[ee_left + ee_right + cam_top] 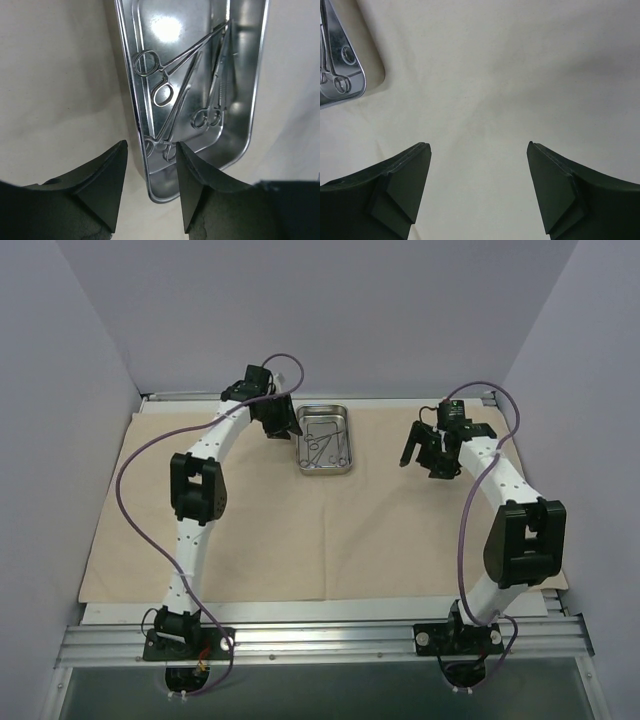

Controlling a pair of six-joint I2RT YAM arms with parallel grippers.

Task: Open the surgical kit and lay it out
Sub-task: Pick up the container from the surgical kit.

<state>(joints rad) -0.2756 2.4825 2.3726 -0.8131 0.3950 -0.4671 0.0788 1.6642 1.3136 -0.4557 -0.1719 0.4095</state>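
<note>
The surgical kit lies opened out. Its beige cloth wrap is spread flat over the table, and the small steel tray sits on it at the back centre with several ring-handled forceps inside. My left gripper hovers at the tray's left side. In the left wrist view it is open, and the tray's near left wall runs between the fingers without being clamped. The forceps lie crossed in the tray. My right gripper is open wide over bare cloth, right of the tray.
Grey walls close in the table on the left, back and right. An aluminium rail with both arm bases runs along the near edge. Purple cables loop beside each arm.
</note>
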